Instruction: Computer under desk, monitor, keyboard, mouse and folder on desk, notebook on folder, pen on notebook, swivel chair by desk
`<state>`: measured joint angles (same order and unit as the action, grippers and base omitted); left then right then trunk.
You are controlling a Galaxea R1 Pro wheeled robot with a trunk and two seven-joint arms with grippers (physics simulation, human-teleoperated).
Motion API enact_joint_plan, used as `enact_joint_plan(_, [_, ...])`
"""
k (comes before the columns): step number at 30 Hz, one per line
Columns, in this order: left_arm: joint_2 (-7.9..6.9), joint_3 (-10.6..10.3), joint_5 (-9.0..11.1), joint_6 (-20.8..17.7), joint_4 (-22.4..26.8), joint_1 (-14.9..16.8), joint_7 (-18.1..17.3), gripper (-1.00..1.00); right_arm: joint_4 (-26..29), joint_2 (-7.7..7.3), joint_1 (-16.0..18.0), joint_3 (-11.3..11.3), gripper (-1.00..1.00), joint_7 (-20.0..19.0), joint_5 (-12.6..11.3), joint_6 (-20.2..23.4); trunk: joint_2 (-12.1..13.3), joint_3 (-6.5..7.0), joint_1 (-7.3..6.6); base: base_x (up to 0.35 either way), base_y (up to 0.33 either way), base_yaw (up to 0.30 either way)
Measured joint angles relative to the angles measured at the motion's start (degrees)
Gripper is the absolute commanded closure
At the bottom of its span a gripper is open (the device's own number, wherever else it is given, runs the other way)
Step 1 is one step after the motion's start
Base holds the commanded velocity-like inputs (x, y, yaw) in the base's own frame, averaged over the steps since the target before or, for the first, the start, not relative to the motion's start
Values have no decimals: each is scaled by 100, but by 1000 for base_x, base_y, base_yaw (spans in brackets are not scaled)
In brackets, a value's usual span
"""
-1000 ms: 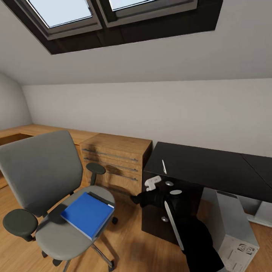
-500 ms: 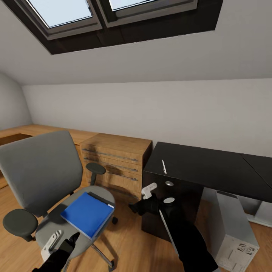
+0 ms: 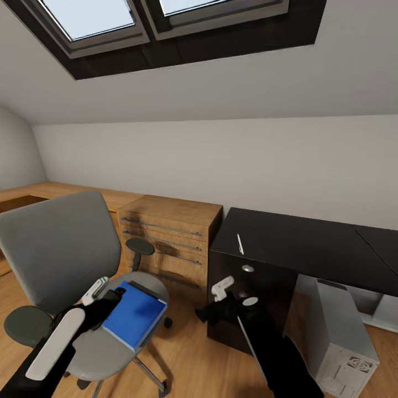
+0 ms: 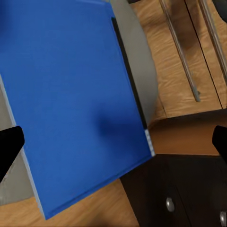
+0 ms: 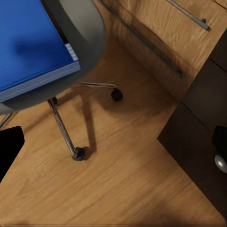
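Observation:
The bright-blue folder (image 3: pixel 135 315) lies flat on the grey seat of the swivel chair (image 3: pixel 61 249). My left gripper (image 3: pixel 105 296) hovers open just above the folder's left edge; in the left wrist view the folder (image 4: pixel 71 104) spreads wide between the fingertips (image 4: pixel 9 151). My right gripper (image 3: pixel 213 301) hangs open between the chair and the black desk (image 3: pixel 309 243), above the wood floor (image 5: pixel 118 175). A thin white pen (image 3: pixel 240 244) lies near the desk's left end. The pale computer (image 3: pixel 340 337) stands on the floor under the desk.
A light-wood drawer unit (image 3: pixel 171 237) with metal handles stands between chair and desk, against the sloping white wall. The chair's chrome legs and castors (image 5: pixel 78 153) spread over the floor below the seat. The desk's black drawer front (image 3: pixel 249 287) faces my right arm.
My left arm has risen from the lower left and moved up over the folder's left edge. The right gripper has shifted slightly down and right. Folder and chair have not moved.

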<state>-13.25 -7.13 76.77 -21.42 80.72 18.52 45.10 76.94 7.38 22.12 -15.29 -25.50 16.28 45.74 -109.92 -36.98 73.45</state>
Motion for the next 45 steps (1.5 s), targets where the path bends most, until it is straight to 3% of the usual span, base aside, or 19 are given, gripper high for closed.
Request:
enact_joint_plan(5, [7,-31,-29,-67,-789,402,120,-100,-91,-8,-27,4,-100,-1,6,-65,0,0,-1,61,0,0])
enact_joint_plan(10, [7,-44,-75,-78,-1038,503,144,-100,-113,-10,-67,1,-100,-7,-2,-83,-1,0,-3,238,0,0])
enact_joint_plan(13, [19,-46,-241,-75,-1131,527,151,-100,-119,-10,-105,-1,-100,-10,-6,-87,-1,0,-2,213,0,0])
enact_joint_plan(14, [48,-45,-415,-56,-1223,537,150,-100,-121,-10,-121,-4,-100,-11,-6,-89,0,0,-2,75,0,0])
enact_joint_plan(15, [171,-35,-726,21,-1399,577,148,-100,-120,-11,-136,-7,-100,-12,-1,-90,0,0,-1,60,0,0])
enact_joint_plan(17, [260,-29,-988,98,-1547,643,147,-100,-118,-11,-141,-9,-100,-13,2,-91,0,0,-1,39,0,0])
enact_joint_plan(19, [449,-27,-1528,264,-1895,828,147,-100,-116,-11,-148,-16,-100,-19,6,-92,0,0,0,14,0,0])
enact_joint_plan(21, [510,-19,-1655,301,-1983,876,146,-100,-116,-11,-149,-17,-100,-20,7,-92,0,0,0,9,0,0])
enact_joint_plan(36, [582,0,-2087,525,-2163,951,154,-100,-116,-3,-151,-21,-100,-22,53,-92,0,0,-3,127,0,0])
enact_joint_plan(45, [601,16,-2160,549,-2415,955,141,-100,-127,-2,-154,-28,-100,-15,67,-105,0,0,-1,93,0,0])
